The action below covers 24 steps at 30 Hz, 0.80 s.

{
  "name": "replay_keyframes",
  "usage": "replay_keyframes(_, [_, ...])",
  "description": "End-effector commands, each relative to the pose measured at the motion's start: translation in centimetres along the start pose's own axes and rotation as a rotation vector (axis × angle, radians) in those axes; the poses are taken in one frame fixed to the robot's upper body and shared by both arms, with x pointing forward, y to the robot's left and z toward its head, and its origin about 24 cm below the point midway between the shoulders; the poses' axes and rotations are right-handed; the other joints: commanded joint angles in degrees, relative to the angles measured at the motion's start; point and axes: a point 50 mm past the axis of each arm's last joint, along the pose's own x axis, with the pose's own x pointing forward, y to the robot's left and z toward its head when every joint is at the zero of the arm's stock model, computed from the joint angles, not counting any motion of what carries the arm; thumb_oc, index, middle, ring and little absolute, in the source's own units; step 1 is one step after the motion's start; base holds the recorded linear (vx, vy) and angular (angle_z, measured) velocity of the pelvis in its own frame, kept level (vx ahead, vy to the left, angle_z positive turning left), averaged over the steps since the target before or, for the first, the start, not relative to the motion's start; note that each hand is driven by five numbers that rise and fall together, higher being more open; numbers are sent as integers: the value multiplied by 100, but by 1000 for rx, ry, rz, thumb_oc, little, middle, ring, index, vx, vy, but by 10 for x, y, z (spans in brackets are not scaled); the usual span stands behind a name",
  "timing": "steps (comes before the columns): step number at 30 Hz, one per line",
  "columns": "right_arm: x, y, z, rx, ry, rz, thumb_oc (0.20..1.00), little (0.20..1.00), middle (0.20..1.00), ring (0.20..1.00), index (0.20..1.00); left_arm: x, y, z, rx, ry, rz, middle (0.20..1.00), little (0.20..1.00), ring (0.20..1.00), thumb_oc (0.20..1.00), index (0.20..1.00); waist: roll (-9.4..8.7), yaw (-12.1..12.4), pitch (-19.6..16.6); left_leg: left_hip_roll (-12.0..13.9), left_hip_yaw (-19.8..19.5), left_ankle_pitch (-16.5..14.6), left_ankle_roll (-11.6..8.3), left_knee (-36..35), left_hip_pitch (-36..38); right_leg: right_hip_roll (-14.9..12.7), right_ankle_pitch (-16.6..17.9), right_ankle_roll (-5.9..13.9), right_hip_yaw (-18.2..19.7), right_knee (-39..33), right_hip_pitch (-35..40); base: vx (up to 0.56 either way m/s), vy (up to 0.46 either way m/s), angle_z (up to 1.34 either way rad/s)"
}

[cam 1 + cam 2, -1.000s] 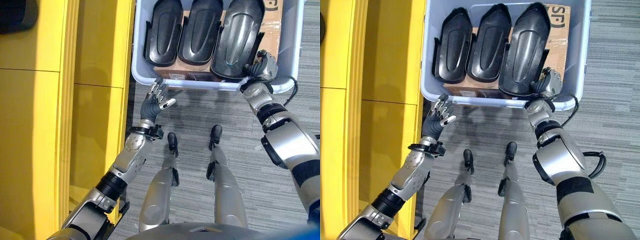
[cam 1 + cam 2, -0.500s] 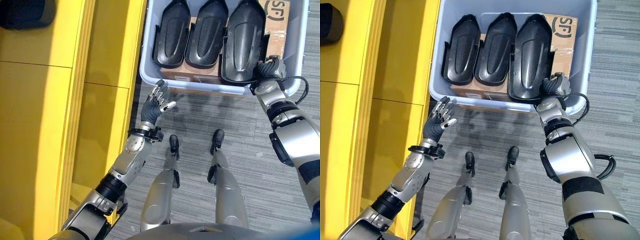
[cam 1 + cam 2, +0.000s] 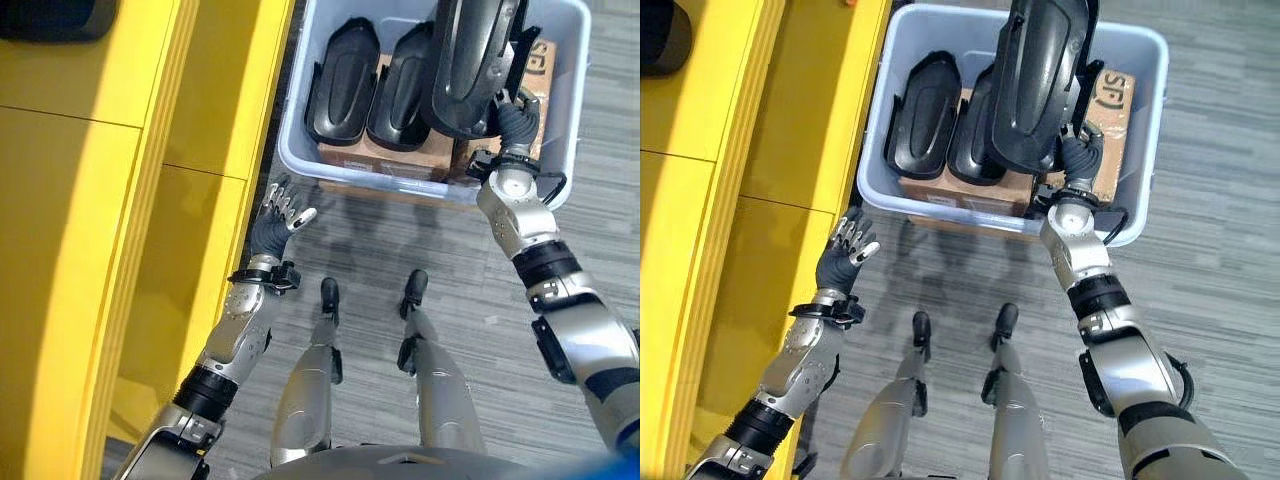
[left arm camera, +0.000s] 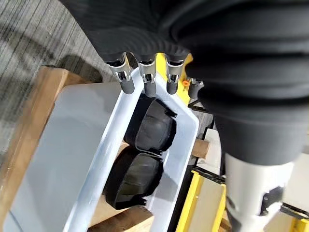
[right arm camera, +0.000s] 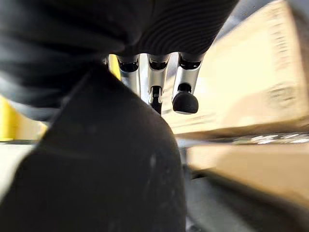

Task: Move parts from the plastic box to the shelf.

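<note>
Right hand [image 3: 512,118], left eye view: fingers curled round the lower edge of a black moulded part [image 3: 468,62], which is raised clear above the plastic box [image 3: 295,120] and partly overlaps what lies inside. Two more black parts [image 3: 341,80] lie side by side in the box on a brown cardboard carton [image 3: 385,158]. Left hand [image 3: 276,215] hangs open, fingers spread, beside the yellow shelf [image 3: 120,220] and just short of the box's near corner, holding nothing. Right eye view: the same arrangement; the lifted part [image 3: 1040,80] stands tall over the box [image 3: 875,160], its base at the right hand [image 3: 1077,160], while the left hand [image 3: 845,255] is open over the grey floor [image 3: 1220,250] next to the shelf [image 3: 730,200]. Left wrist view: straight fingers [image 4: 147,79] point toward the box rim [image 4: 116,145], the two resting parts [image 4: 145,154] showing past them (hand empty). Right wrist view: fingers [image 5: 183,92] bend against the dark part [image 5: 106,169], cardboard [image 5: 241,87] behind.
</note>
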Motion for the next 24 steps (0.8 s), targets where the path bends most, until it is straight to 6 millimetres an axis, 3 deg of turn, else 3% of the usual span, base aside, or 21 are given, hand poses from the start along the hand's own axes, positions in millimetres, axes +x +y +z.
replay_keyframes(1, [4,-3,44,49,-250,-11,200,200,200,200,200,0,-3,26,49,-108,-51,1000,1000,1000,1000,1000,-67,86,-197,55,-495,-736,-221,28,515,-539,-371,848,-344,698,58,-3,10,3])
replay_keyframes(7, [-20,-14,49,65,-329,25,200,200,200,200,200,-4,5,25,74,-104,-26,1000,1000,1000,1000,1000,-198,7,-245,-20,-563,-700,-165,28,615,-634,-247,908,-404,542,332,-16,12,7])
replay_keyframes(11, [-56,-44,44,90,-363,82,200,200,200,200,200,-15,19,26,83,-95,11,1000,1000,1000,1000,1000,-278,-36,-305,-113,-658,-615,-161,28,535,-640,-95,969,-509,176,623,-32,34,15])
replay_keyframes(24, [-99,-86,40,93,-340,119,200,200,200,200,200,-53,63,22,138,-40,157,1000,1000,1000,1000,1000,-482,28,-497,-230,-856,-557,-63,28,628,-727,20,1051,-647,-112,1118,-6,26,10])
